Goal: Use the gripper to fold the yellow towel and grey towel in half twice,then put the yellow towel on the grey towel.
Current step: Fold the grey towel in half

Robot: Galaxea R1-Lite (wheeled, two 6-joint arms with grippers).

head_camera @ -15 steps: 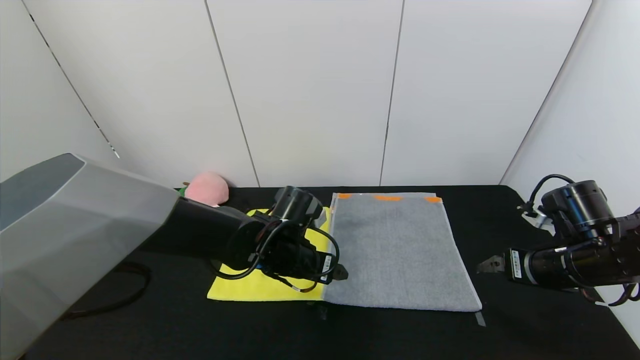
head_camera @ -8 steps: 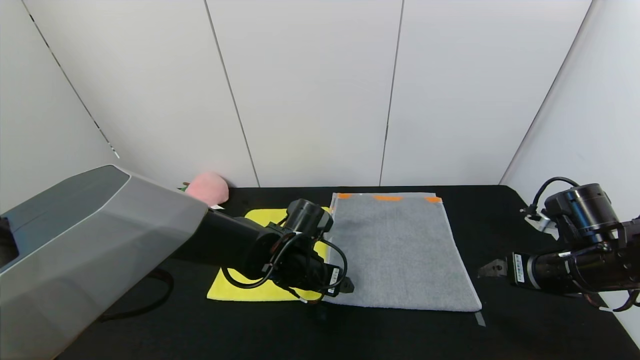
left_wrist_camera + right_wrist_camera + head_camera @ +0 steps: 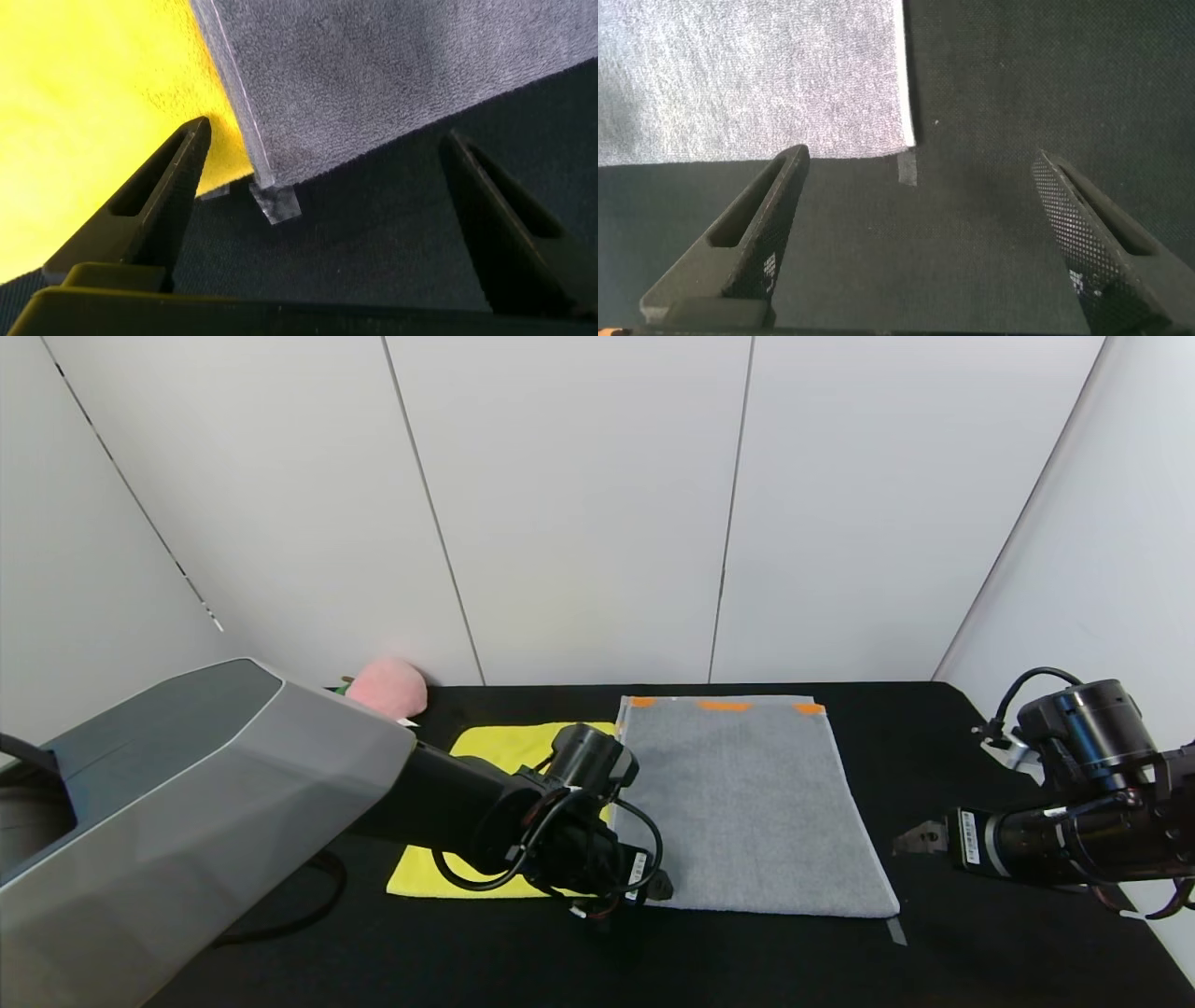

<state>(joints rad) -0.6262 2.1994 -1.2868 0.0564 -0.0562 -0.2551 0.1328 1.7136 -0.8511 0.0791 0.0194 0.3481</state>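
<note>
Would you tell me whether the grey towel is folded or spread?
Spread: the grey towel lies flat as one full sheet, its orange marks exposed at the far edge.

Wide-open left claw (image 3: 322, 149) over the grey towel (image 3: 374, 75) corner beside the yellow towel (image 3: 84, 93).

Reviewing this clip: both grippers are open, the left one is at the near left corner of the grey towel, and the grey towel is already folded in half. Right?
Not quite. The grey towel lies spread flat in a single layer, not yet folded, as the head view shows. The rest stands: the left gripper is open at its near left corner beside the yellow towel, and the right gripper is open too.
</note>
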